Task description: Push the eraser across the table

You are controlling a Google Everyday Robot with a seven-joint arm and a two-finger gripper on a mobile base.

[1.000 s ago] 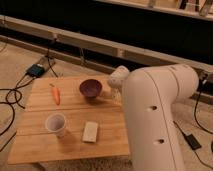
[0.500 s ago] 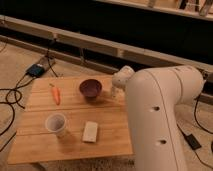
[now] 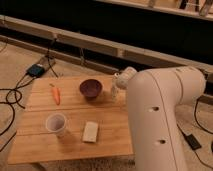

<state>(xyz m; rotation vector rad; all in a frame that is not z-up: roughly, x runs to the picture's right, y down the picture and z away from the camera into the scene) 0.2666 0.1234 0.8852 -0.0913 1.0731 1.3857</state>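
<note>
Wooden slats make up the top of the low table, and four things lie on it. A pale rectangular eraser lies flat near the front edge, about midway along it, with its long side running front to back. Just to its left stands a white cup, upright and apart from the eraser. A dark purple bowl sits near the back edge, a little right of centre, and an orange carrot lies toward the back left corner, well apart from the bowl.

The gripper hangs at the end of the big white arm, over the back right part of the table, just beside the bowl's right side. It does not touch the bowl, but whether it touches the tabletop I cannot tell, and I cannot tell how its fingers stand. It holds nothing that shows. It is well apart from the eraser, which lies toward the front.

Compared with half a second ago, the gripper's end has shifted slightly at about the same height next to the bowl. The eraser, cup, bowl and carrot all lie where they lay before.

Black cables trail over the floor past the left edge
</note>
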